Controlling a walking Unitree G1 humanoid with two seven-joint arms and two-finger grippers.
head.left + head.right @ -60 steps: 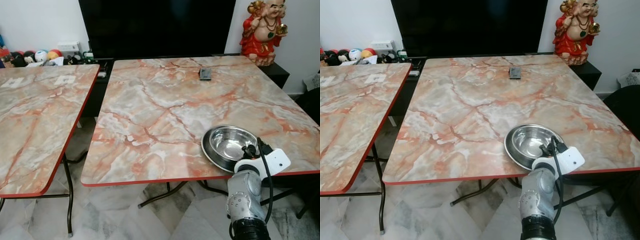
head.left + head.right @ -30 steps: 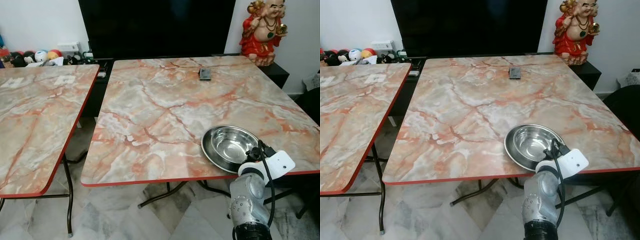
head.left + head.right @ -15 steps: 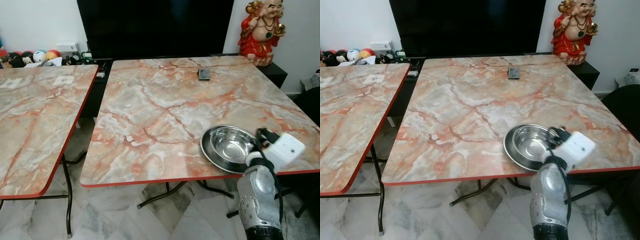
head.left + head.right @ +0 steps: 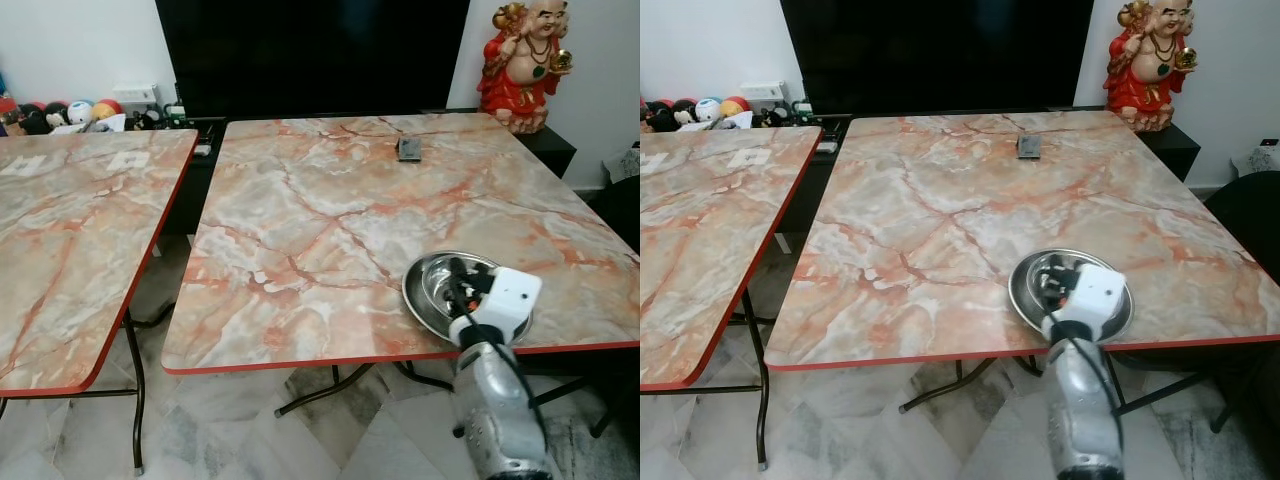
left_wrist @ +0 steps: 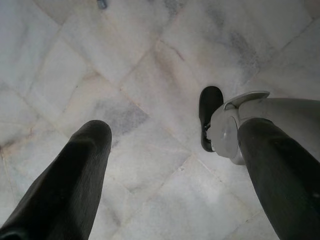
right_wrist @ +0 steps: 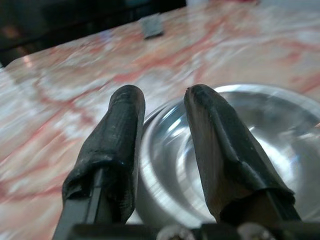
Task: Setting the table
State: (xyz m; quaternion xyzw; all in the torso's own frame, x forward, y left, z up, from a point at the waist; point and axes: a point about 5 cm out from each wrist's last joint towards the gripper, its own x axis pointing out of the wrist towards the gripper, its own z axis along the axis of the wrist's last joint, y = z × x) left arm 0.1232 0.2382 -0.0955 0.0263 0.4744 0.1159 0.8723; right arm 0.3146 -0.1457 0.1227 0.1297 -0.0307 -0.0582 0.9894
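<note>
Bowl: steel bowl [image 4: 445,285], round and shiny, standing upright on the near right part of the desk, close to the front edge
Desk: marble-patterned desk [image 4: 330,210] in pink, grey and orange with a red rim, on dark folding legs
Right hand: right hand [image 6: 162,107] raised over the near rim of the steel bowl; its two black fingers [image 6: 120,130] are spread a little, with the bowl's rim seen in the gap between them; they grip nothing, and whether they touch the rim cannot be told
Right arm: silver forearm [image 4: 495,400] rising from below the desk's front edge, with a white wrist block [image 4: 500,297] overlapping the bowl's near right side in the head views
Left hand: left hand [image 5: 175,150] hanging idle, pointing down at the floor, fingers set wide apart and holding nothing
Floor: pale marble tiles [image 5: 150,65] with grey veining; the robot's own foot [image 5: 210,117] shows on them
Small dark object: flat dark rectangle [image 4: 410,148] lying at the far side of the desk, well apart from the bowl; its kind cannot be told
Second desk: second desk [image 4: 70,230] of the same pattern, to the left, with a gap between the two
Statue: red and gold figurine [image 4: 524,60] on a dark cabinet behind the far right corner
Screen: large black screen [image 4: 310,50] against the wall behind the desk
Shelf clutter: small coloured balls [image 4: 60,112] at far left
</note>
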